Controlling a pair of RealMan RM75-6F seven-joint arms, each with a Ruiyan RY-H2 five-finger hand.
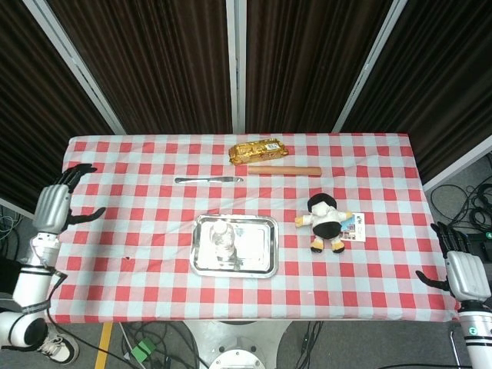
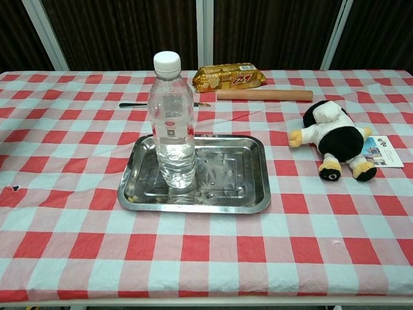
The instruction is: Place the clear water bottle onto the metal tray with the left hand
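Bottle: the clear water bottle [image 2: 171, 123] stands upright on the metal tray [image 2: 232, 187], in the tray's left half, white cap on top and water filling its lower part.
Tray: it lies flat on the red-and-white checked tablecloth [image 2: 213, 258], near the middle of the table and a little toward the near edge.
Left hand: the left hand [image 1: 52, 207] hangs at the far left edge of the table in the head view, well apart from the bottle — fingers spread, holding nothing.
Right hand: the right hand [image 1: 464, 274] sits off the table's right near corner, fingers apart and empty; the chest view shows neither hand.
Knife: a table knife [image 2: 132, 104] lies on the cloth behind the tray's left half.
Snack pack: a gold foil snack pack [image 2: 229, 77] rests near the far edge, behind the bottle and to the right.
Rolling pin: a wooden rolling pin [image 2: 264, 95] lies just in front of the snack pack, running left to right.
Toy: a black-and-white plush toy [image 2: 335, 139] lies flat to the right of the tray — a small printed card [image 2: 382, 150] is just beside it on the right.
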